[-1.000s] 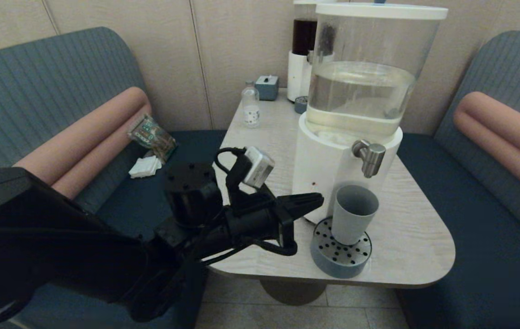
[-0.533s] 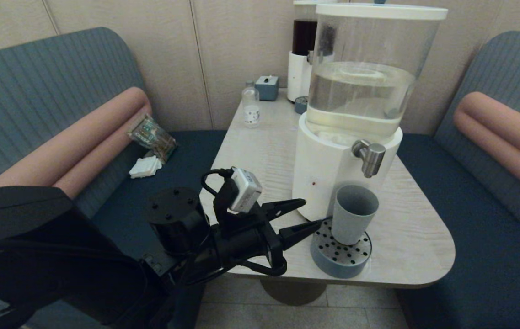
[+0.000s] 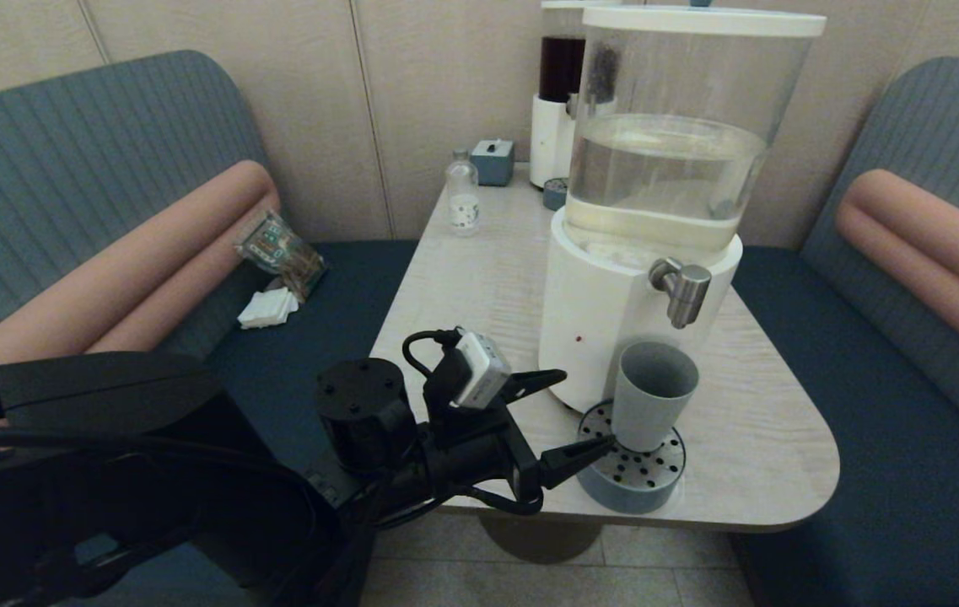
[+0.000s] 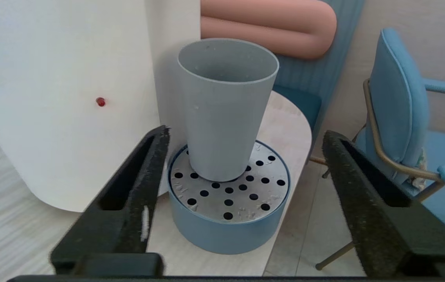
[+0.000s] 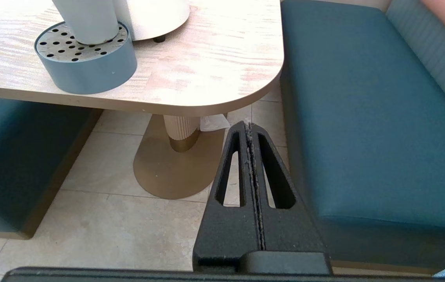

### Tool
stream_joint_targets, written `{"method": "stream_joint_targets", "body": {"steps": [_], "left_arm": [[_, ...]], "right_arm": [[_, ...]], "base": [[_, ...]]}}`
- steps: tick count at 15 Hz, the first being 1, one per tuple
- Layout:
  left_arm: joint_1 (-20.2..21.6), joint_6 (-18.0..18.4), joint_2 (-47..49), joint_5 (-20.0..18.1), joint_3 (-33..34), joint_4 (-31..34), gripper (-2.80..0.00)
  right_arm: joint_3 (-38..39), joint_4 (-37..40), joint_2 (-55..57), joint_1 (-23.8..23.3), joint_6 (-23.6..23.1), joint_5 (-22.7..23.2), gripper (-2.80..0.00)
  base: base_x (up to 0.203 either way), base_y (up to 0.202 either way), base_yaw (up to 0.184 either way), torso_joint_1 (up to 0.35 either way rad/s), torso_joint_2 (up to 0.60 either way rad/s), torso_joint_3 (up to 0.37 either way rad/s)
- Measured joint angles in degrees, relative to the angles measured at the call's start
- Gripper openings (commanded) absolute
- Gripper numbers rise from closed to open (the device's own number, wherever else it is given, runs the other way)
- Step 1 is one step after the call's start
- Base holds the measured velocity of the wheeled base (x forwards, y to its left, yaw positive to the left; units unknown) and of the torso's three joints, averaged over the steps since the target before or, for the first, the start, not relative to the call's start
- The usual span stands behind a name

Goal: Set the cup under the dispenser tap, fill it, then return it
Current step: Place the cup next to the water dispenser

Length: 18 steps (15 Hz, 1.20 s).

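The grey-blue cup [image 3: 652, 394] [image 4: 224, 105] stands upright on the round blue-grey drip tray [image 3: 606, 493] [image 4: 226, 235], directly below the steel tap [image 3: 681, 291] of the big white-based clear-tank dispenser [image 3: 606, 312]. My left gripper [image 3: 580, 413] [image 4: 245, 156] is open, just left of the cup at tray height, its fingers [image 4: 140, 184] wide apart and short of the cup. My right gripper [image 5: 249, 127] is shut and empty, low beside the table over the floor.
A slimmer dark-tank dispenser [image 3: 559, 101], a small clear bottle [image 3: 462, 198] and a grey box [image 3: 492, 160] stand at the table's [image 3: 774, 438] far end. Blue benches flank it. The tray sits near the table's front edge.
My left gripper went from shut to wide open. It dropped lower and moved right toward the cup and tray. The cup has not moved.
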Motion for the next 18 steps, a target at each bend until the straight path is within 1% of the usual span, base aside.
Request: {"method": "stream_joint_targets", "body": {"steps": [5, 11, 18], "left_arm": [[-0.87, 0.07, 3.06, -0.01, -3.60, 0.34, 0.00], [-2.45, 0.07, 8.49, -0.10, -11.05, 1.16, 0.00], [-2.56, 0.05, 14.29, -0.08, -17.86, 1.37, 0.00]], "right_arm": [[0.00, 0.00, 0.00, 0.00, 0.01, 0.02, -2.80], [0.00, 0.00, 0.00, 0.00, 0.01, 0.00, -2.80], [0.00, 0.01, 0.00, 0.00, 0.01, -0.01, -2.80]], "base": [[0.000, 0.000, 0.000, 0.000, 0.00, 0.000], [0.000, 0.000, 0.000, 0.000, 0.00, 0.000], [0.000, 0.000, 0.000, 0.000, 0.00, 0.000]]}}
